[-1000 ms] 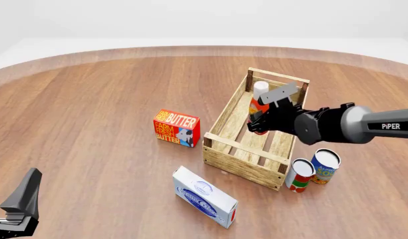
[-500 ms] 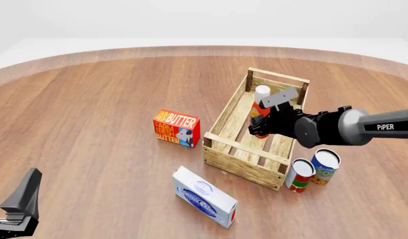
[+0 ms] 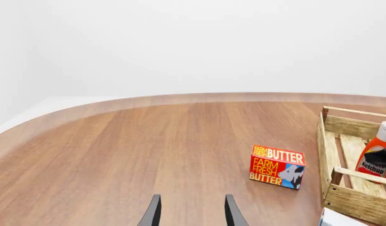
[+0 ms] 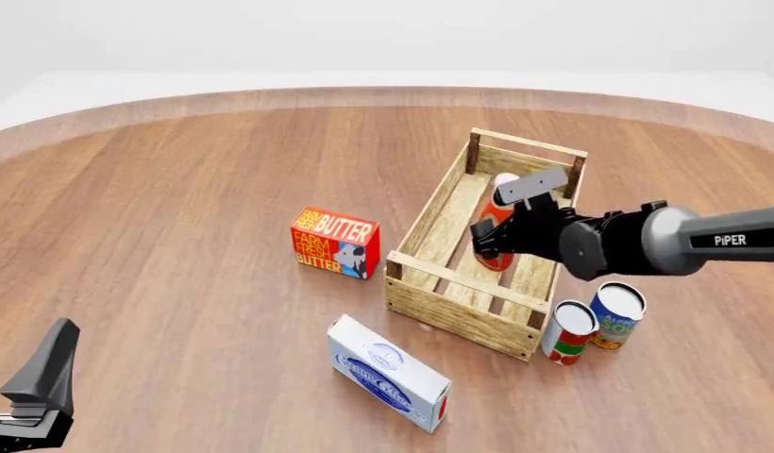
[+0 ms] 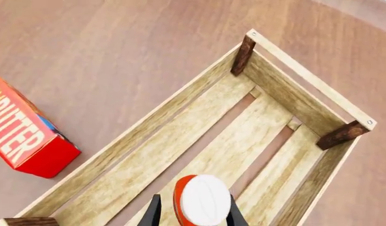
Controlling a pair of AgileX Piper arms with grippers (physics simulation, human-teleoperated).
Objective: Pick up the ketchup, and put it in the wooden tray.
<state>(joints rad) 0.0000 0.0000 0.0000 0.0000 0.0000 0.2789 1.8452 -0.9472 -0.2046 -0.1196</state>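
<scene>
Ketchup: orange-red squeeze bottle (image 4: 496, 209) with wide white cap and yellowish label; tilted, cap toward tray's far end; inside the tray, between black fingers (image 5: 155, 213); base contact with slats hidden.
Tray: long light-wood slatted crate (image 4: 428, 231), darker corner posts, low sides; flat on brown wooden tabletop (image 4: 173, 208), angled.

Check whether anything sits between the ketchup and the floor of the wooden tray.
Nothing visible does. The ketchup sits between the right gripper's fingers, already inside the wooden tray; the slats below it look bare.
</scene>
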